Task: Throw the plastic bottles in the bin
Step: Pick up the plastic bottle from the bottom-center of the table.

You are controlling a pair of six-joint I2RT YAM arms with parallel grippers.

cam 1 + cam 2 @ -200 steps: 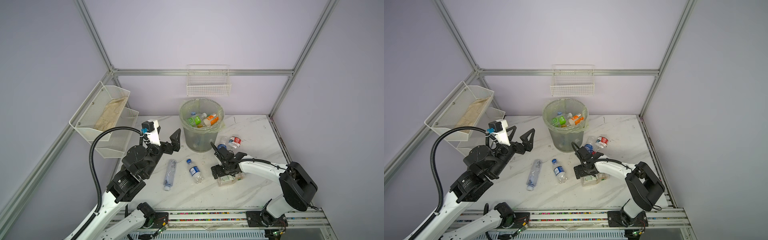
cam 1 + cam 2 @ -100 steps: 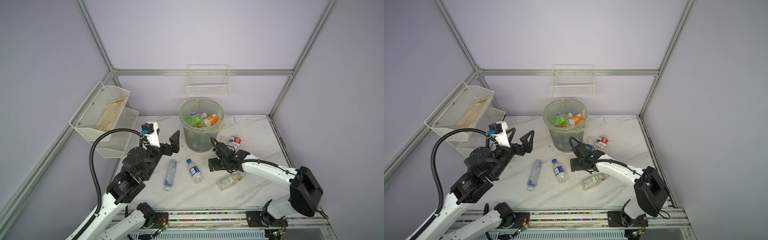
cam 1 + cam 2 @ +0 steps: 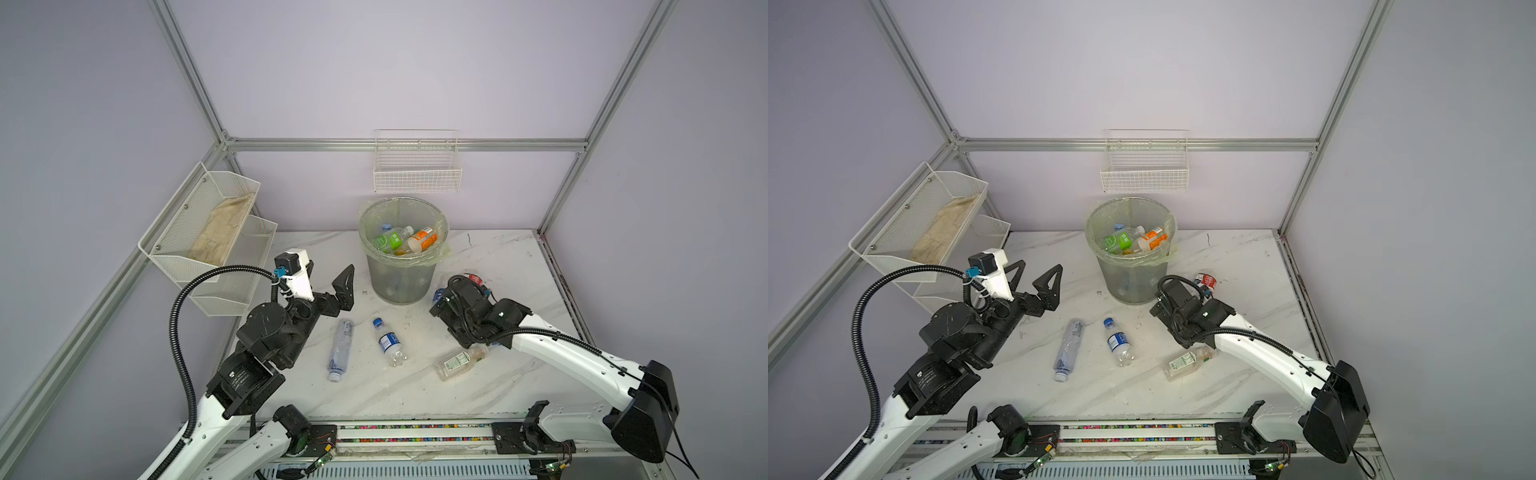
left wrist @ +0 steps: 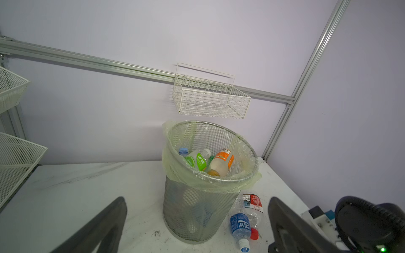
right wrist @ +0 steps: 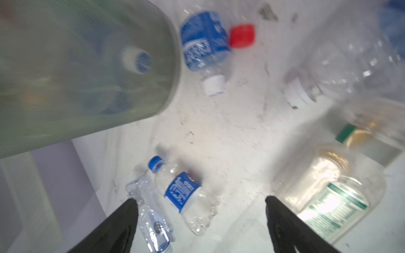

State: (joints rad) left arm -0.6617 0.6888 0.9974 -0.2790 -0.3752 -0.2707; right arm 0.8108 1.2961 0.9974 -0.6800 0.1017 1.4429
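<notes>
The one label that reads clearly is POCARI SWEAT, white on blue, on the blue-label bottle (image 4: pixel 240 227) lying at the foot of the bin (image 4: pixel 192 216). Just beside it lies a red-label bottle (image 4: pixel 253 202), its print too small to read. Both lie near the right gripper (image 5: pixel 199 199), between it and the bin. That gripper's fingers stand wide apart with nothing between them, above the table (image 3: pixel 498 257).

Farther from it, toward the left gripper (image 3: pixel 1034 277), lies a small bottle (image 3: pixel 388 343) with a blue cap and a blue label whose lettering is blurred. A crushed bottle (image 3: pixel 340 349) lies beside that one. Close by the right gripper, on the robot's side, is a white-and-green bottle (image 3: pixel 459 361) with unreadable fine print. The right wrist overhangs its cap end.

The left gripper is also spread wide and empty. It is raised and aimed at the bin, which stands straight ahead of it, apart. Inside the bin, within the pale bag (image 4: pixel 173 166), lie an orange-label bottle (image 4: pixel 223 161) and a green-label bottle (image 4: pixel 197 162). The green label's white Chinese characters I cannot make out.

In both top views the right wrist hides its own fingers. A wire basket (image 3: pixel 417 174) hangs on the wall above the bin. On the left gripper's outer side, a mesh shelf (image 3: pixel 232 286) holds a tan cloth (image 3: pixel 220 232).
</notes>
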